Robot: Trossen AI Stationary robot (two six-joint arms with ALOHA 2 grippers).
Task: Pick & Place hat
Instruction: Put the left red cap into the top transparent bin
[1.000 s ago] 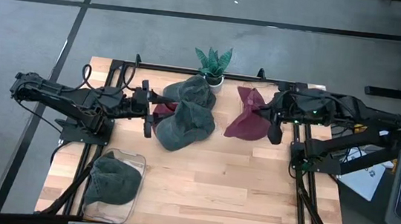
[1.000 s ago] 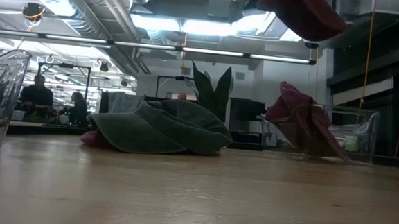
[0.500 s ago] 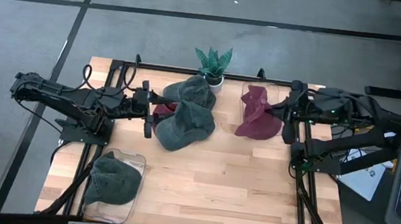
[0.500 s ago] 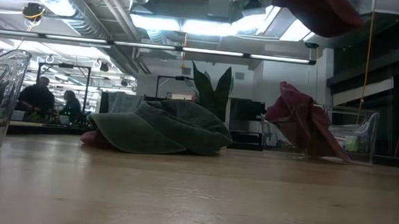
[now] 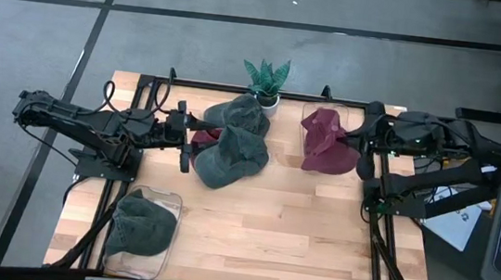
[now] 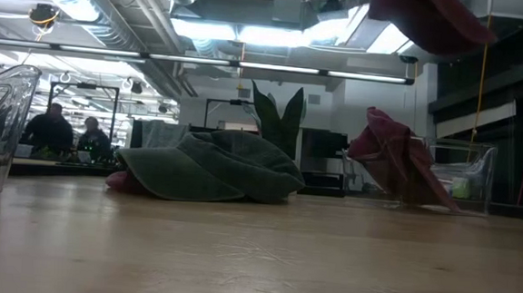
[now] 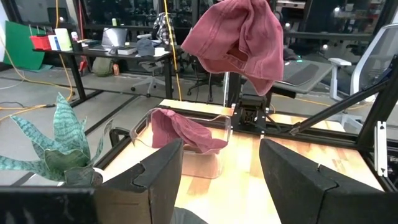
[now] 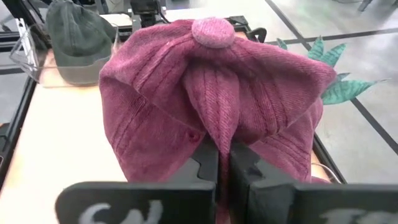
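A maroon hat hangs in the air from my right gripper, which is shut on it, above the far right of the table. Below it stands a clear bin with another maroon hat lying inside. A pile of green hats rests on the table's far middle, over a red one. My left gripper waits open at the pile's left side, touching nothing. My right gripper pinches a raised fold of the maroon hat's crown between its two fingers, just below the top button. The fingers come from the table's right side. The hat is lifted clear and droops around the fingers.
A potted plant stands at the far edge between the pile and the bin. A second clear bin at the near left holds a green hat. Bare wood lies across the table's middle and near right. People show far behind in the low view.
My right gripper has carried the maroon hat toward the table's right edge, from beside the bin to over it, staying shut. In the low view the hat has drifted right. The left arm has kept still.
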